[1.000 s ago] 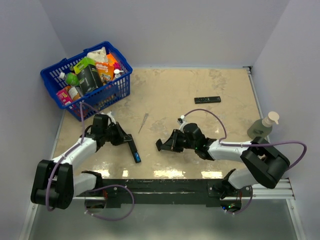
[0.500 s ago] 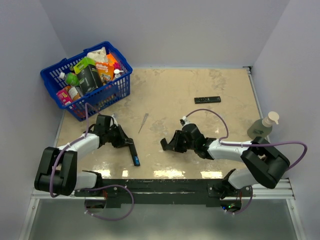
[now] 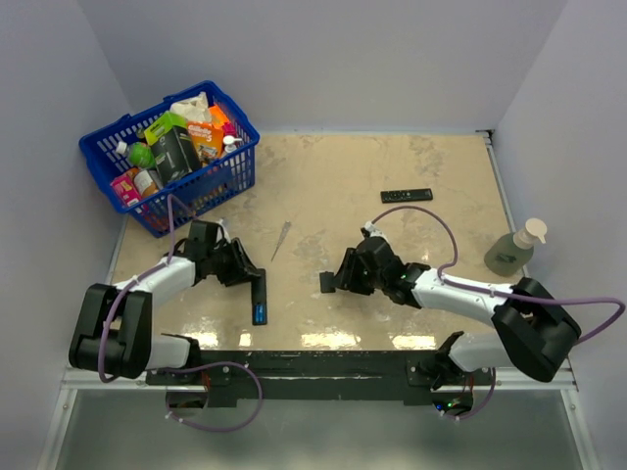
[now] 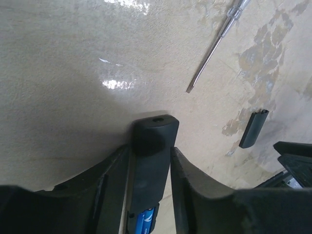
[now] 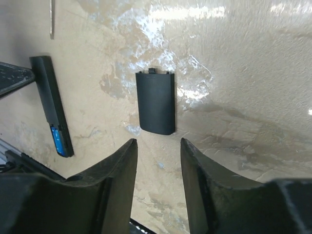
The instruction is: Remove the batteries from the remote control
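A slim black remote (image 3: 260, 292) lies on the table with its battery bay open at the near end, where a blue battery (image 3: 259, 315) shows. My left gripper (image 3: 249, 275) is opening around the remote's far half. In the left wrist view the remote (image 4: 152, 146) sits between my fingers and the battery (image 4: 146, 220) shows at the bottom edge. My right gripper (image 3: 338, 278) is open and empty, just right of the flat black battery cover (image 3: 324, 282). In the right wrist view the cover (image 5: 156, 103) lies on the table ahead of my open gripper (image 5: 158, 144), with the remote (image 5: 50, 100) and its battery (image 5: 58, 139) at left.
A thin screwdriver (image 3: 282, 240) lies beyond the remote. A second remote (image 3: 407, 195) lies at the back right. A blue basket (image 3: 211, 186) of groceries stands at the back left. A soap dispenser (image 3: 514, 250) stands at the right edge.
My left gripper has swung the remote so that its battery end now points straight at the near edge. My right gripper has drawn back to the right, leaving the cover on the table.
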Robot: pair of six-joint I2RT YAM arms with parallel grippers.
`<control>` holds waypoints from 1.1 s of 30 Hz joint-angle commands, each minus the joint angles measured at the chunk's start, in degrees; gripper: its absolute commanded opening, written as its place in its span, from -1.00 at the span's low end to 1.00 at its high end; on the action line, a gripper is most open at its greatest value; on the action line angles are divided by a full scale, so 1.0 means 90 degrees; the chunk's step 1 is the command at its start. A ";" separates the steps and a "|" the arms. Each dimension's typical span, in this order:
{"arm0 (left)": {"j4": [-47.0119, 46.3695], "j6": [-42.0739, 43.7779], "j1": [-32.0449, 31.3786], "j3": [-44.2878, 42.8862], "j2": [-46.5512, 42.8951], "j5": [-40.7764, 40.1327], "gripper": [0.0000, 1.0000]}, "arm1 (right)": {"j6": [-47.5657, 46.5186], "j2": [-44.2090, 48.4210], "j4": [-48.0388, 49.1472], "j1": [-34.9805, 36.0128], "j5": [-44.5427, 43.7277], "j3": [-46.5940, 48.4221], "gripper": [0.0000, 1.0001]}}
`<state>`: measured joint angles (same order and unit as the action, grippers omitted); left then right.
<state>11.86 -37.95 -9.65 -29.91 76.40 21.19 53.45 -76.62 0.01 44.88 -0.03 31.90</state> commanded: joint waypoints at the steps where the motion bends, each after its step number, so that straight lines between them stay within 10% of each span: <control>1: 0.0254 0.0272 0.0047 -0.0143 -0.0012 -0.0440 -0.05 | -0.0187 0.0281 -0.0664 -0.0026 -0.0708 0.0566 -0.06; 6: 0.0684 0.0437 0.0047 -0.0523 -0.0548 -0.0567 0.10 | -0.0139 -0.0089 -0.1706 -0.0055 -0.1993 0.1600 0.00; 13: 0.1259 0.0896 0.0037 -0.1041 -0.1535 -0.0274 0.99 | 0.0506 -0.2158 -0.3906 -0.0757 -0.3841 0.4312 0.01; 33: 0.1144 0.1424 0.0027 -0.1061 -0.2922 0.0653 1.00 | 0.2751 -0.5949 -0.6641 -0.3033 -0.4108 0.9111 0.50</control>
<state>23.40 -26.30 -9.65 -39.20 52.51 25.63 70.48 -129.86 -53.67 18.70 -33.93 108.92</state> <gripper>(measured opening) 0.997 0.736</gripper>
